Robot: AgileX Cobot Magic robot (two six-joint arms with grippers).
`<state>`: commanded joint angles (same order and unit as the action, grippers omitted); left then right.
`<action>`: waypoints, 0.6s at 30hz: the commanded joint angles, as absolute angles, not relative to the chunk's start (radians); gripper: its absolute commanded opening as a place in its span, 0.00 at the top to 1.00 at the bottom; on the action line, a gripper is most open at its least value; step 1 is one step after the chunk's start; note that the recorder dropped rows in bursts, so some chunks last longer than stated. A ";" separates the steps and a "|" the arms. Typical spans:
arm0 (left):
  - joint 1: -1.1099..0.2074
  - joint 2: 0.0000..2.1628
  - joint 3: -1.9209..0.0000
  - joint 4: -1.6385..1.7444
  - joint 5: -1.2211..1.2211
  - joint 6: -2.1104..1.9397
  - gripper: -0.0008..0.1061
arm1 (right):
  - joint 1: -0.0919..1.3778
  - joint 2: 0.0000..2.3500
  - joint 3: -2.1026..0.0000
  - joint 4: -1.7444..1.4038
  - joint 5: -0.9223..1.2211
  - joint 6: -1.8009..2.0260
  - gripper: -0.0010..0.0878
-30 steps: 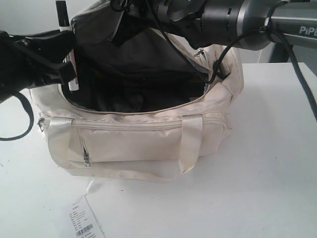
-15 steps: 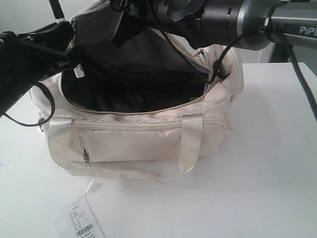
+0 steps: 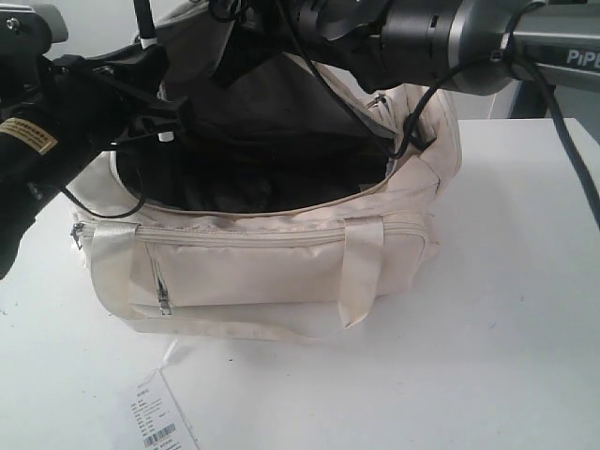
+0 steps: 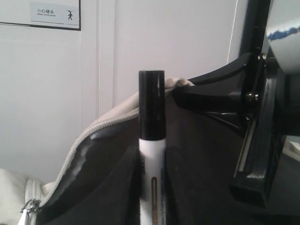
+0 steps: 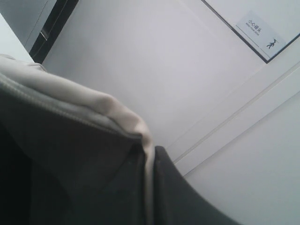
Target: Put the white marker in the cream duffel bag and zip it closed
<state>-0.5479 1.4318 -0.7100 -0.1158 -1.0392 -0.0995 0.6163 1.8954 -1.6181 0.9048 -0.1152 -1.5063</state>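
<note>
The cream duffel bag (image 3: 262, 262) lies on the white table with its top unzipped and its dark lining showing. My left gripper (image 3: 155, 92) hangs over the left end of the opening, shut on the white marker (image 4: 151, 154), which stands upright with its black cap (image 3: 143, 21) on top. The dark fingers (image 4: 133, 187) press the white barrel from both sides. At the top of the exterior view my right gripper (image 5: 149, 159) is shut on the cream edge of the bag's far flap (image 5: 93, 105) and holds it raised.
A paper barcode tag (image 3: 159, 420) lies on the white table (image 3: 506, 309) in front of the bag. The right arm (image 3: 441, 33) and its cables (image 3: 403, 131) cross above the bag's right end. A wall stands close behind.
My left gripper has carried the marker to the right, from beside the bag's left end to above the open mouth. The right arm and the raised flap have not moved.
</note>
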 joint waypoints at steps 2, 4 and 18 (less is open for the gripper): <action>-0.548 1.432 -0.710 -0.116 -1.039 -0.100 0.49 | 0.616 1.895 -1.618 0.905 -0.115 -1.506 0.99; -0.548 1.432 -0.710 -0.119 -1.039 -0.100 0.43 | 0.616 1.895 -1.618 0.905 -0.115 -1.506 0.99; -0.540 1.348 -0.715 -0.223 -0.731 0.287 0.99 | 0.616 1.895 -1.618 0.905 -0.115 -1.506 0.99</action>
